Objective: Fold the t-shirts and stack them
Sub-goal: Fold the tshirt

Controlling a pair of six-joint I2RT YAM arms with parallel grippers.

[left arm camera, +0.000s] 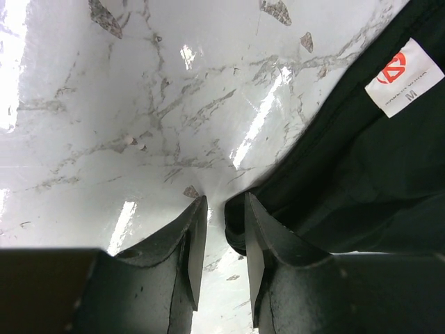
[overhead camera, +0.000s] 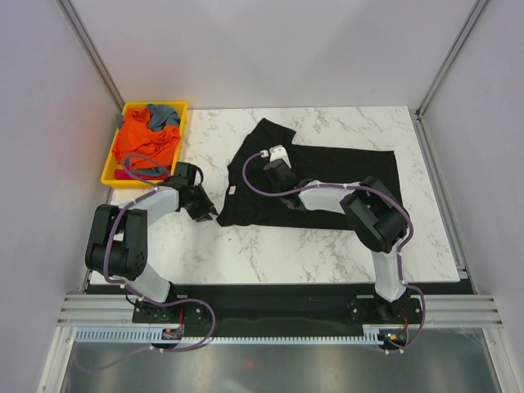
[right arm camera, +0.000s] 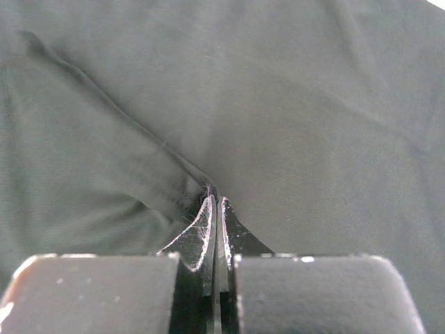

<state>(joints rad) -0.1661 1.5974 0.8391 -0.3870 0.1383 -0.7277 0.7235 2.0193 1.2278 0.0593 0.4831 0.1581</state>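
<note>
From above, we see the black t-shirt (overhead camera: 344,176) spread flat on the white marbled desk (overhead camera: 327,254), with one sleeve pointing away from the arms. The left hand (overhead camera: 209,211) sits at the shirt's near left corner. The right hand (overhead camera: 277,168) rests on the cloth near the collar. A yellow plastic tray (overhead camera: 110,170) at the far left holds a crumpled orange t-shirt (overhead camera: 147,143) and a grey-blue t-shirt (overhead camera: 166,113).

In the left wrist view, the left hand's dark fingers (left arm camera: 191,243) stand apart over glossy, grey-veined stone. The shirt's corner lies in the gap against one finger. A white neck label (left arm camera: 405,76) with a red mark and an "M" lies further along the edge.

In the right wrist view, the right hand's fingers are together, clamped on a pinch of the matte, smooth black cloth. A soft ridge runs away from the tips.
</note>
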